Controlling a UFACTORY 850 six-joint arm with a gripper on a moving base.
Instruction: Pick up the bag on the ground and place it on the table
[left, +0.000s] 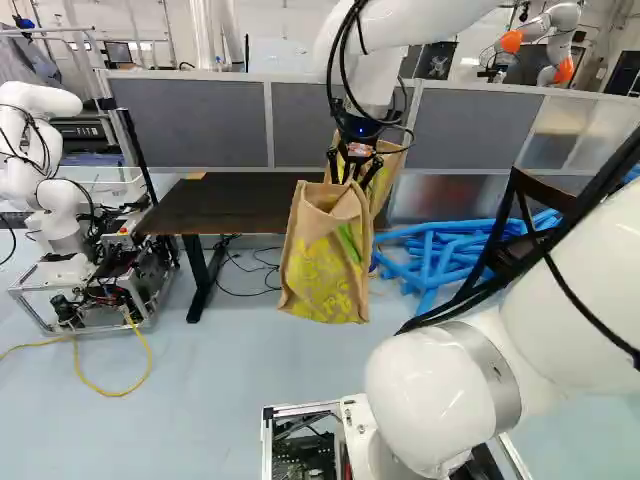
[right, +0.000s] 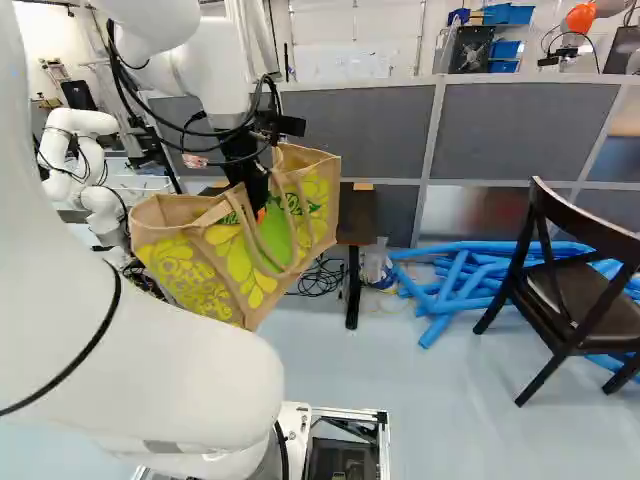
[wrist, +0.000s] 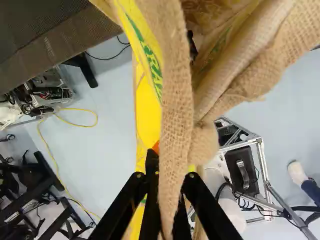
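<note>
"What's at the left of the left base view?"
"Another robot (left: 55, 185), then the dark table (left: 235, 208)."
"And the bag (left: 325, 250)?"
"Off the floor, by the table's right end."
"The gripper (left: 352, 178)?"
"At its top, fingers pinching the burlap. Probably a handle, though the cloth hides much."
"Further right?"
"Blue tubes (left: 428, 256) on the floor, then a chair (right: 575, 295)."

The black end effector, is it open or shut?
The end effector is shut on the burlap bag: in the wrist view, burlap runs between its two fingers, and the bag hangs above the floor.
</note>
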